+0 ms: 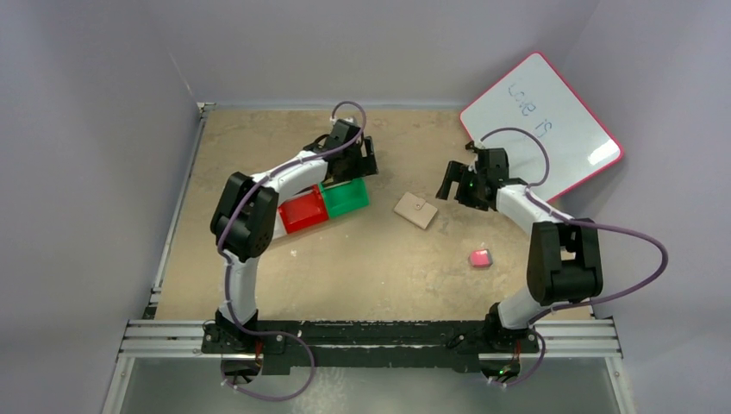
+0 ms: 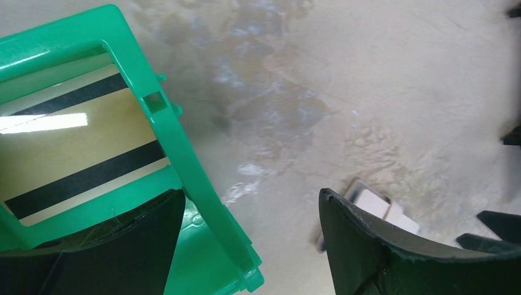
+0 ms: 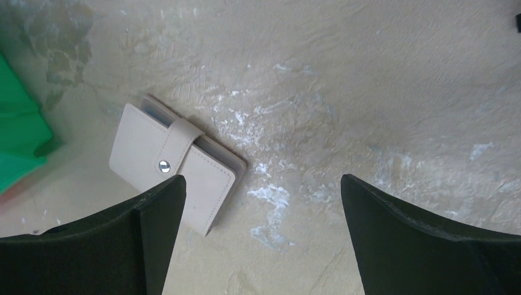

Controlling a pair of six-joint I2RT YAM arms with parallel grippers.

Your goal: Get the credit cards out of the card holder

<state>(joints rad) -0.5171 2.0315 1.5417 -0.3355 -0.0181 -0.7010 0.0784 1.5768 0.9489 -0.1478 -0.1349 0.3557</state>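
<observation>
Black fingers of the right gripper point(image 3: 261, 184) fill the bottom corners of its wrist view. They stand wide apart with a corner of the card holder between them. Just beside the left finger lies the card holder point(image 3: 147, 147). It is flat and folded shut, with its little snap tab done up. Part of its near edge is hidden behind that finger, and a thin grey-blue edge peeks out along its far side. No cards can be seen inside it from here.

The left gripper point(image 2: 250, 193) also has its fingers apart and holds nothing. Its left finger hangs over the green bin point(image 2: 184, 160). In that bin lies a gold card point(image 2: 74, 141) with dark stripes. The card is cut off by the edge of the picture, but its near end is clear of the finger. Past the right finger sits a small blurry pale thing, too fuzzy and too hidden to name.

From above, the card holder sits between the two grippers, closer to the right one. A red bin point(image 1: 303, 211) touches the green bin, partly under the left arm. A pink block point(image 1: 480, 258) lies near the right arm, and a whiteboard point(image 1: 543, 121) leans behind the right gripper.
</observation>
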